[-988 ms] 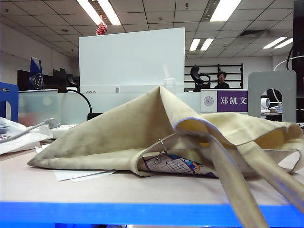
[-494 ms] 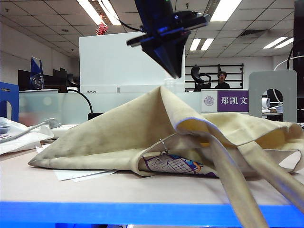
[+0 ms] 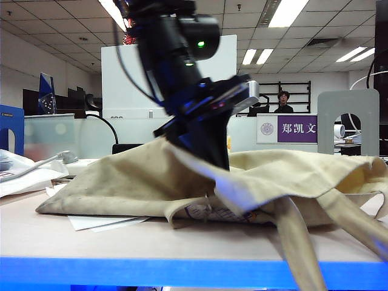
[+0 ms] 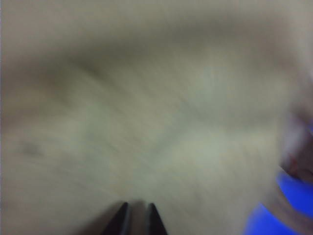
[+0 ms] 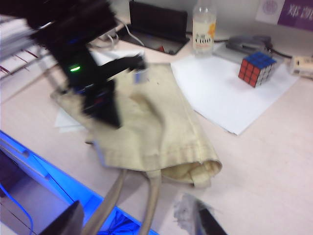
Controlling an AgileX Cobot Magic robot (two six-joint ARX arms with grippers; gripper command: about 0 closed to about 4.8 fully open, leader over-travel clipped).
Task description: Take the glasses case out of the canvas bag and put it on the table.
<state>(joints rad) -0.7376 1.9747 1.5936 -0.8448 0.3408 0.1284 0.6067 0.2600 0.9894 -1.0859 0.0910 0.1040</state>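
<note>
Pushing down at the bag's raised cloth, the left fingers (image 4: 137, 218) are nearly pressed together; the right fingers (image 5: 139, 223) are held spread, hovering nearby.

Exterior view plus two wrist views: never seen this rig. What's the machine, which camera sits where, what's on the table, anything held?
It is a robot with two arms, each ending in a two-finger pincer. The exterior view comes from a fixed camera at table height. Each wrist view comes from a camera on one arm, looking past its fingers. On the table lies a floppy canvas bag, with white paper, a puzzle cube and a bottle nearby. The dark, blurred arm in the exterior view is the left one. The left pincer points down at the bag, fingers almost together, nothing seen between them. The right pincer hangs open above the bag's straps, holding nothing. The glasses case shows in no picture.
</note>
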